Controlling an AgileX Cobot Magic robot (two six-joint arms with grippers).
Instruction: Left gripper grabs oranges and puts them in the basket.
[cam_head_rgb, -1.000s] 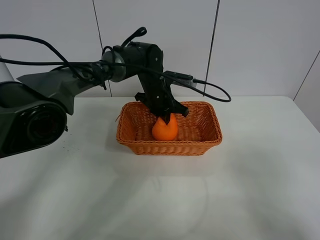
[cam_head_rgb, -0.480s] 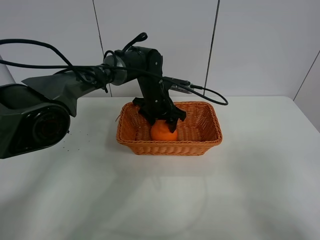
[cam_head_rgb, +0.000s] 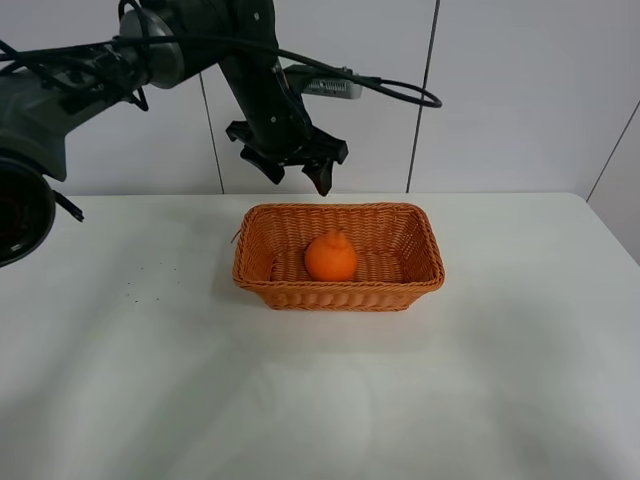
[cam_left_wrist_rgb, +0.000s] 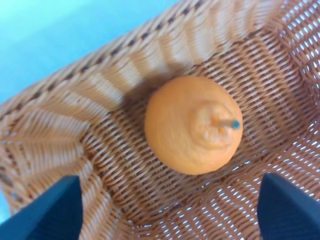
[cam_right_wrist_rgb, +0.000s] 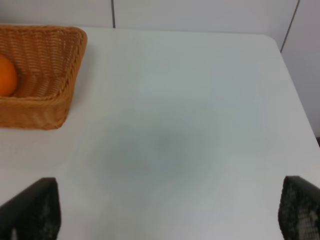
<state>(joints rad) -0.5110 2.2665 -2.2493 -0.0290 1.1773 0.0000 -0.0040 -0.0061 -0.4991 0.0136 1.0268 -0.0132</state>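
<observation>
The orange lies inside the wicker basket near its middle, knob and stem up. The left wrist view shows the orange on the basket's woven floor. My left gripper is open and empty, raised well above the basket's back rim; its two dark fingertips frame the left wrist view. My right gripper is open and empty over bare table to the right of the basket, where a sliver of the orange shows.
The white table holds only the basket. A white panelled wall stands behind. The left arm's black cable loops above the basket. The table's right edge shows in the right wrist view.
My left gripper has let go of the orange and risen from inside the basket to well above its back rim. The orange stays in the basket.
</observation>
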